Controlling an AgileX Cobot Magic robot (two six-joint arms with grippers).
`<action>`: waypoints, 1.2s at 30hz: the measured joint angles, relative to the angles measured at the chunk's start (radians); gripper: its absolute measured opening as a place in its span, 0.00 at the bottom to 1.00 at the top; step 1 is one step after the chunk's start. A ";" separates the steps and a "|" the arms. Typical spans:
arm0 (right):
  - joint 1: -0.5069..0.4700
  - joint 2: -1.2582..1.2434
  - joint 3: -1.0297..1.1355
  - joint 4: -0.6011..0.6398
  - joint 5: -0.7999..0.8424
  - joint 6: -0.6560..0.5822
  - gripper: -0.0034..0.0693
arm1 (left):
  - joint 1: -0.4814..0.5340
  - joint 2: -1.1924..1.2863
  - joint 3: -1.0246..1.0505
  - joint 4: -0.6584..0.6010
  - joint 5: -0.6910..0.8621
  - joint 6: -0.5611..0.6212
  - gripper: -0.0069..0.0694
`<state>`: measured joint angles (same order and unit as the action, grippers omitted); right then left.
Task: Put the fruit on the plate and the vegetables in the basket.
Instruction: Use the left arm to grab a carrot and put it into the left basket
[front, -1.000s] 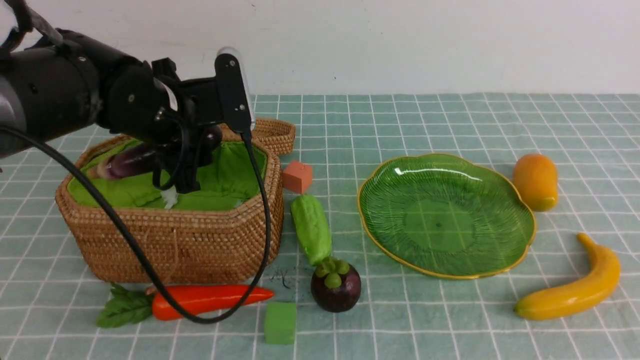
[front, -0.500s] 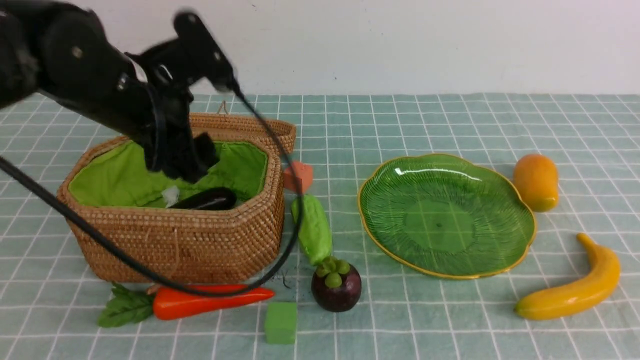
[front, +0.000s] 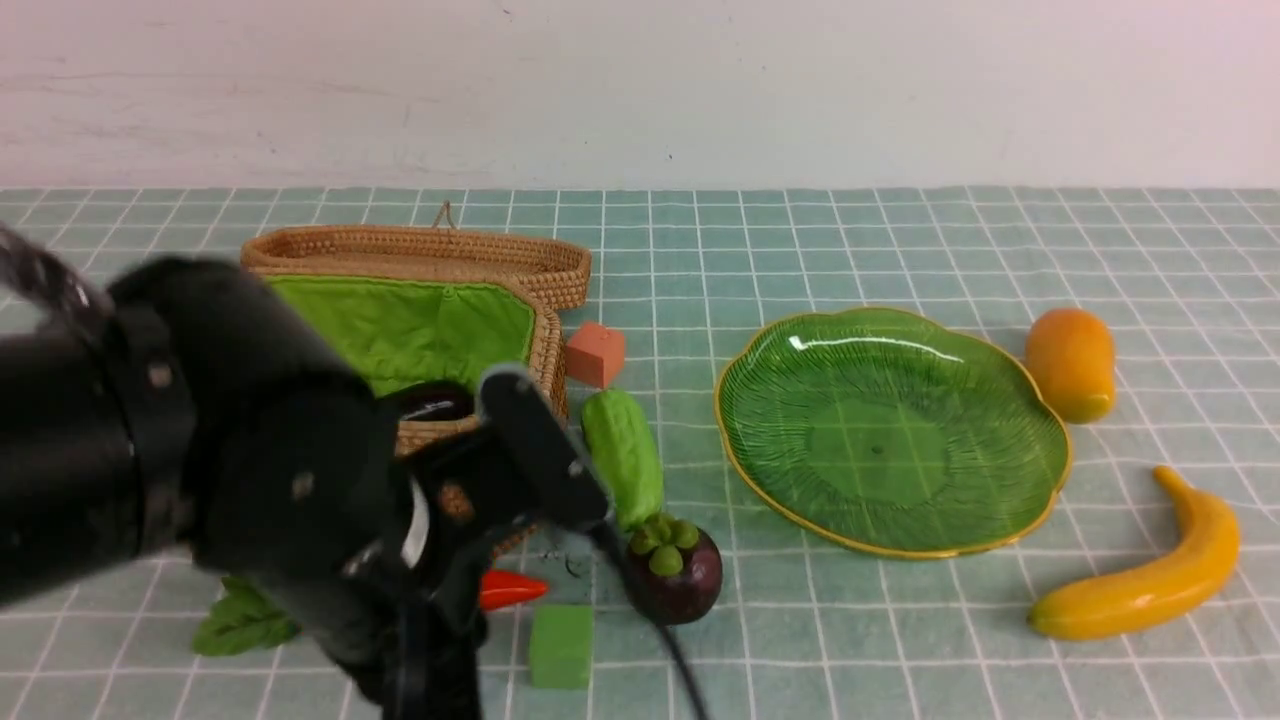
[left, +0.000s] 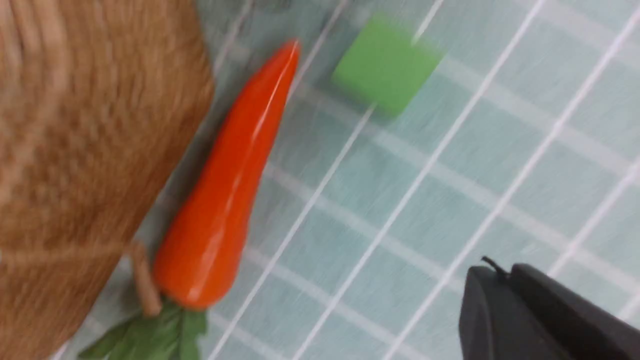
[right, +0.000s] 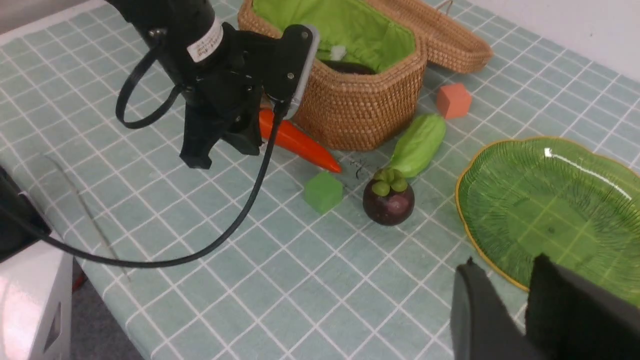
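Observation:
The wicker basket (front: 460, 300) holds a dark eggplant (front: 437, 405). In front of it lies the carrot (left: 225, 200), mostly hidden by my left arm in the front view. The light green gourd (front: 622, 455) and the mangosteen (front: 672, 578) sit between the basket and the green plate (front: 890, 430), which carries nothing. The mango (front: 1072, 362) and the banana (front: 1150, 578) lie right of the plate. My left gripper (left: 492, 272) is shut on nothing, low over the cloth beside the carrot. My right gripper (right: 505, 262) hangs partly open, high above the table and well short of the plate.
A green cube (front: 560, 645) sits by the carrot's tip and an orange cube (front: 595, 352) behind the gourd. The basket's lid (front: 430, 250) lies open at the back. A black cable (right: 235, 220) loops from the left arm over the cloth. The table's front edge (right: 100, 305) is close.
My left gripper let the eggplant drop into the basket, then swung forward and down to the carrot in front of it, and its jaws closed. The right gripper has not changed.

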<state>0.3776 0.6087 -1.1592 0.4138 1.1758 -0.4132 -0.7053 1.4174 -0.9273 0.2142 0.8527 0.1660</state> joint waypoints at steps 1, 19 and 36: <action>0.000 0.000 0.000 0.000 0.002 0.000 0.28 | 0.002 0.000 0.006 0.016 -0.014 -0.007 0.24; 0.000 0.000 0.000 0.099 0.091 0.012 0.29 | 0.169 0.049 0.231 0.395 -0.471 -0.058 0.70; 0.000 0.000 0.000 0.141 0.091 0.012 0.29 | 0.171 0.225 0.230 0.587 -0.580 -0.058 0.61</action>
<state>0.3776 0.6087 -1.1596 0.5544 1.2664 -0.4014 -0.5346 1.6423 -0.6974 0.8010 0.2729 0.1085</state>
